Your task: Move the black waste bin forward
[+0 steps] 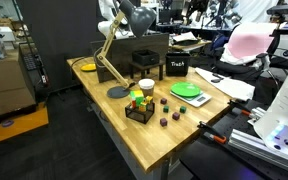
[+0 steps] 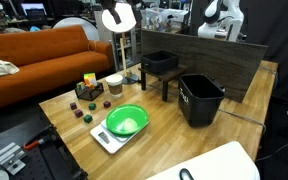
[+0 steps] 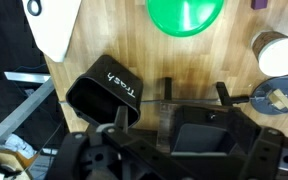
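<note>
The black waste bin (image 2: 201, 98) stands upright on the wooden table, its open top facing up. White "Trash" lettering shows on its front in an exterior view (image 1: 176, 68) and in the wrist view (image 3: 104, 95). It stands right next to the black box-like stand with legs (image 2: 160, 65). My gripper (image 3: 174, 152) hangs high above the stand and the bin, touching neither. Its dark fingers show spread apart along the bottom of the wrist view, with nothing between them. The white arm (image 2: 219, 15) is up at the back of the table.
A green bowl on a white scale (image 2: 126, 121) sits near the front edge. A paper cup (image 2: 114, 84), a low black wire basket with colourful items (image 1: 139, 108), small blocks, and a desk lamp (image 1: 117, 92) share the table. A dark panel stands behind the bin.
</note>
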Controlling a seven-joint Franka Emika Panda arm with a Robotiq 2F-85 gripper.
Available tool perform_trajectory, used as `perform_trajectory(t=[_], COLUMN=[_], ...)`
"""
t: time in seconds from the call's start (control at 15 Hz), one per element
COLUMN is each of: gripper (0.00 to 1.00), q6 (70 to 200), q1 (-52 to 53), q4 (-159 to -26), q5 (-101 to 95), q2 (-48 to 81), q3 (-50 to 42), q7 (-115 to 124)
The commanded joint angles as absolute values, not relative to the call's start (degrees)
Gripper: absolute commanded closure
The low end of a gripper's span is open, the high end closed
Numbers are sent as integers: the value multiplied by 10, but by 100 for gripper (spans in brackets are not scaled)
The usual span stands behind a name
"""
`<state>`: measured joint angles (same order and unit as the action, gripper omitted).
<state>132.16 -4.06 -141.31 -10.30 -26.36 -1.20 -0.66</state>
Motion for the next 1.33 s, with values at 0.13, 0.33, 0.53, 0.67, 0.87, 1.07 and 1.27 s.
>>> perform_trajectory(t=[0.13,0.33,0.53,0.67,0.87,1.07,1.27], gripper=[0,0,0,0,0,0,0], q6=[1317,1320,1320,1320,1325,1333,1341], q1=[-22,-25,-25,-25,-36,-49,-57], q4=[-1374,-1391,-1391,-1391,-1385,-1371,-1361], q5=[-69,-76,-76,-76,-98,-133,-167], q2=[-185,-198,-205,-205,-184,-139,-86], q3=[-16,-12,-11,-11,-4,1,-12], q7=[-25,-9,-9,-9,15,64,87])
